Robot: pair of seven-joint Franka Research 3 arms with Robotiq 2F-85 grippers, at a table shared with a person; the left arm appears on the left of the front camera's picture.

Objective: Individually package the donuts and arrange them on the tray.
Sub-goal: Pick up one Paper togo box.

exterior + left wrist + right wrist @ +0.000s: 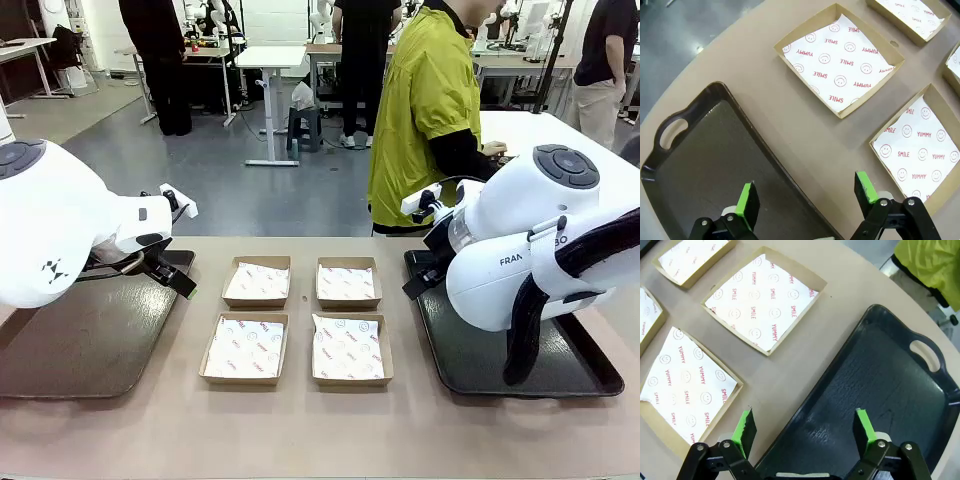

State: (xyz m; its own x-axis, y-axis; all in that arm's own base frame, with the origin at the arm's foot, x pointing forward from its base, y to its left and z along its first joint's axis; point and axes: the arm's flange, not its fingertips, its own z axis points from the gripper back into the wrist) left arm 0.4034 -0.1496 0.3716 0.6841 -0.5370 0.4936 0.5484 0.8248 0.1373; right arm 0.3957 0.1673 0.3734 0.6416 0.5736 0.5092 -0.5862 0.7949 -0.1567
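Observation:
The donuts are out of view. A dark tray (85,345) lies at the table's left, and a second dark tray (470,360) lies at the right. My left gripper (807,192) hangs open over the inner edge of the left tray (700,165), with nothing between its green pads. Above the inner rim of the right tray (880,390), my right gripper (805,427) is also open and holds nothing. Both trays are bare.
Several square cardboard boxes lined with printed paper sit between the trays, among them one at the back left (257,281) and one at the front right (350,349); all are unfilled. A person in a yellow jacket (425,110) stands at the far side.

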